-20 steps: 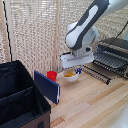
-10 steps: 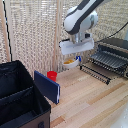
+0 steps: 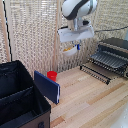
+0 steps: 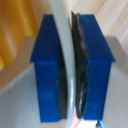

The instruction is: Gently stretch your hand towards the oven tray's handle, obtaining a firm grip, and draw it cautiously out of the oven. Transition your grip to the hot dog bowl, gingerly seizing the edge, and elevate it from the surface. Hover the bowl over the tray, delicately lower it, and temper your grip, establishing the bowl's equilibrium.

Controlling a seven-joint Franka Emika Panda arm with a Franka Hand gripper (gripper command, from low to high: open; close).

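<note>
One big black open case (image 3: 17,95) of soft fabric fills the near corner at the exterior view's left, with a flat blue rectangular panel (image 3: 47,86) leaning just beside it. Behind the panel stands a small red cup (image 3: 52,75) on the pale wooden table (image 3: 90,102), whose planks lie bare and open across the middle.

Well above that open stretch hangs the gripper (image 3: 74,44), holding the bowl (image 3: 70,49), a small shallow white dish with orange-yellow food inside, clear of the table. In the wrist view the blue pads (image 4: 50,70) are pressed onto the thin white rim of the bowl (image 4: 64,45), pinching it between black liners.

Farther off, at the exterior view's right, sits the boxy black oven (image 3: 114,50), its wire tray (image 3: 107,60) of thin parallel bars drawn forward, the grated door flap (image 3: 96,72) lying low in front. A woven bamboo blind (image 3: 30,35) backs everything.
</note>
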